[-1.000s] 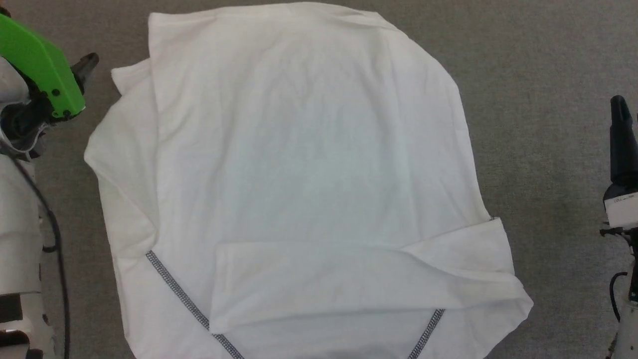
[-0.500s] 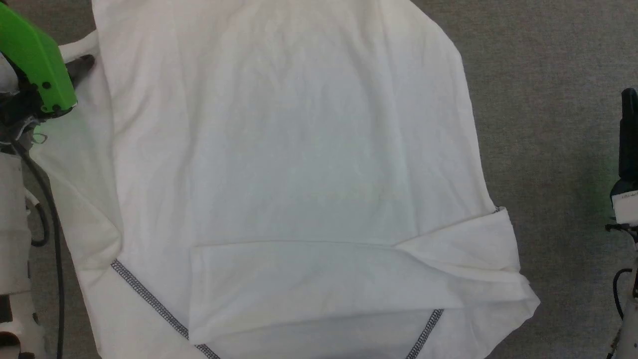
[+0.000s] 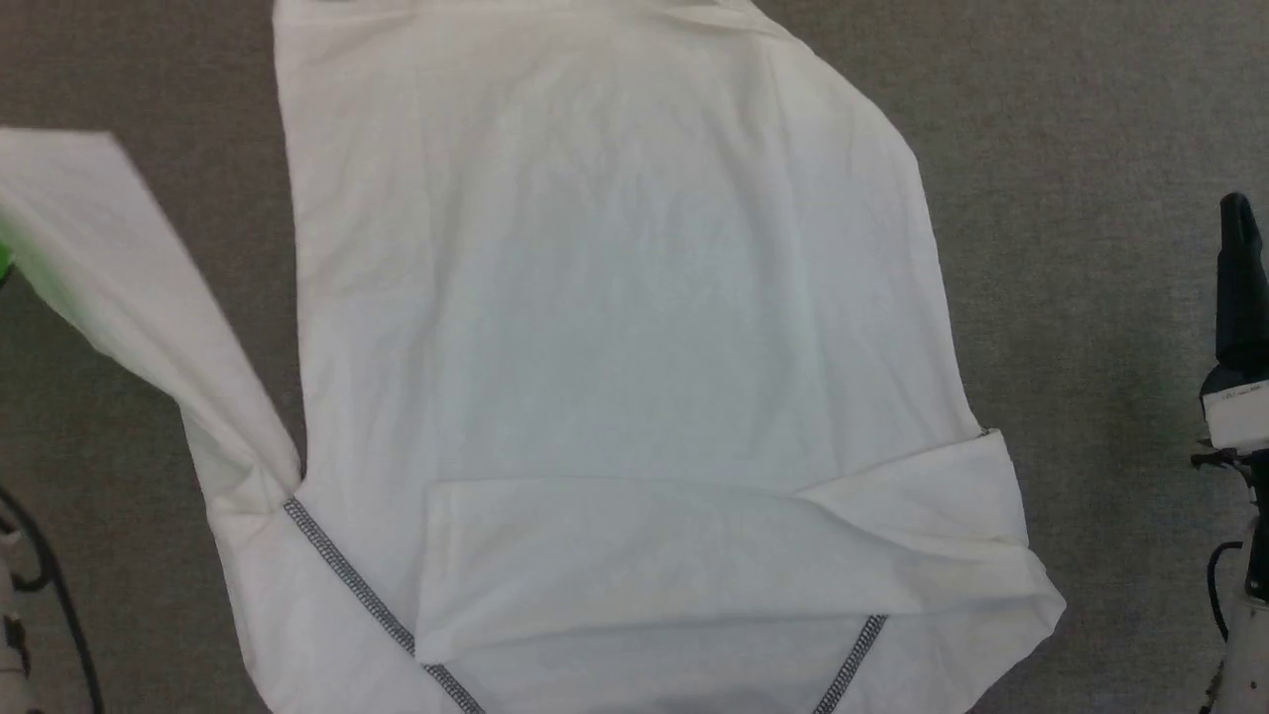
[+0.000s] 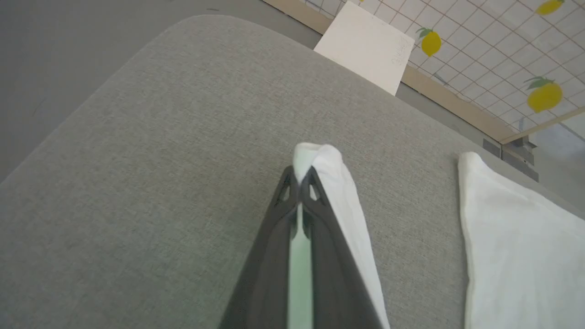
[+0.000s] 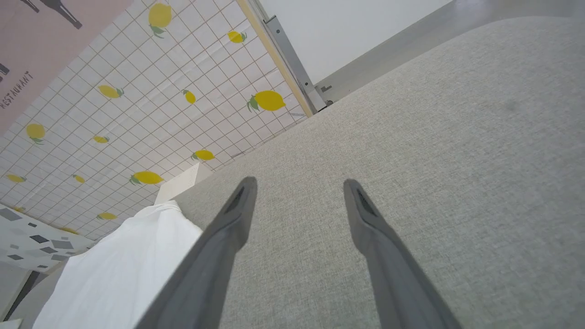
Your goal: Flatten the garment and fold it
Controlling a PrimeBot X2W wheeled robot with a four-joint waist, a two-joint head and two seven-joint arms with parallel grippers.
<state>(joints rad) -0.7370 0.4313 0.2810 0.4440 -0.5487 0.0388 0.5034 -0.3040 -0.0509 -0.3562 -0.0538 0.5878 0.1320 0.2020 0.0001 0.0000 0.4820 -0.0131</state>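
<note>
Head view. White long-sleeved shirt (image 3: 615, 297) lies spread over the grey fabric-covered bench (image 3: 1091, 149), covering most of its middle. Low on the shirt a wide band of cloth is folded up over the body. Two lines of dark grey stitching (image 3: 347, 575) run slantwise at the lower left and lower right. One sleeve (image 3: 129, 297) stretches out from the shirt's left side toward the frame's left edge, raised and blurred. A dark cable (image 3: 50, 595) loops at the lower left. The right claw (image 3: 1236, 213) stands at the far right edge, well apart from the shirt; seen edge-on, its gap cannot be read here.

Left wrist view. The left claw (image 4: 300, 176) is clamped together on the end of the sleeve: a small hump of white cloth bulges past the tips and the rest trails down the right finger. Shirt body lies at the right, on the bench. Beyond the bench edge are a grey floor (image 4: 55, 55), a white box (image 4: 365, 45) and a lemon-print wall (image 4: 502, 50).

Right wrist view. Right claw fingers stand wide apart above the bench, with bare grey surface between them. A corner of the shirt lies at the lower left, beside the left finger.
</note>
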